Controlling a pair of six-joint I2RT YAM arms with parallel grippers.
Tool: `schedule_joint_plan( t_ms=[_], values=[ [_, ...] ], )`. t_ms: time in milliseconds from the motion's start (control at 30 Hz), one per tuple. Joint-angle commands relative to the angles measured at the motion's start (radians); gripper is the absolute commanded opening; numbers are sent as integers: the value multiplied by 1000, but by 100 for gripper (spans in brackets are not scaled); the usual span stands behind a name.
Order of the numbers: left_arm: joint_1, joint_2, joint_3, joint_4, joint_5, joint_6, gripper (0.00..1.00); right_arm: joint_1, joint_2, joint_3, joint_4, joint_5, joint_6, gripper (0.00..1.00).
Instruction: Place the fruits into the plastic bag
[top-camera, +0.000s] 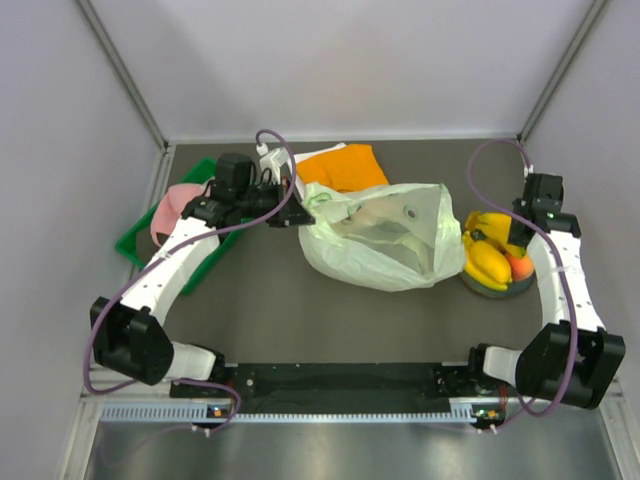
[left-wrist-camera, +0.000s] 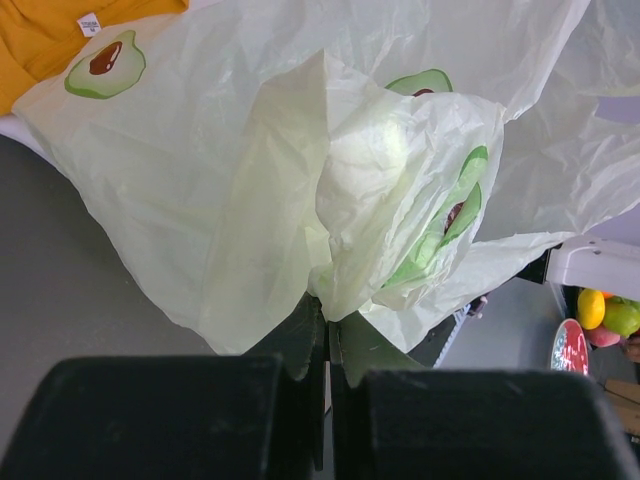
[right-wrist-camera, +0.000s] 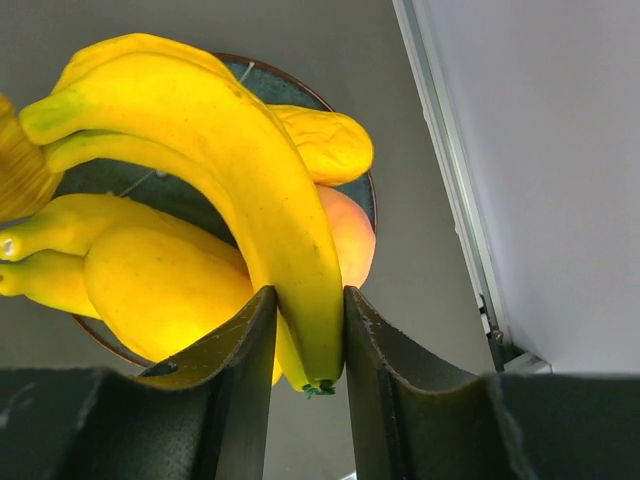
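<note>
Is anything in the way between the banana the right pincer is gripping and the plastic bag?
Nothing visible. The right pincer grips a banana at the plate; the plastic bag lies beside it, its edge pinched by the left pincer.

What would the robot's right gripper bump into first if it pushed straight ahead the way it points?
The right gripper clamps a curved yellow banana. Going straight on, it would probably press first into the other yellow fruits piled just beyond, on the round blue-grey plate; depth is hard to judge.

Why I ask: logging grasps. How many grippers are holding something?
2. The left gripper pinches the plastic bag; the right gripper clamps a banana at the plate.
</note>
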Motion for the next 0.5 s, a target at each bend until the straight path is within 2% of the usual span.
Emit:
schedule_joint_plan(
  t_ms=[0,233,467],
  values=[
    [5,2,-7,49,21,-3,0,-14,-50,6,16,34,-18,27],
    [5,2,-10,53,21,-5,0,-14,-66,14,8,33,-11,20],
    [5,4,-10,52,22,-7,0,-14,-73,16,8,28,-6,19]
  ],
)
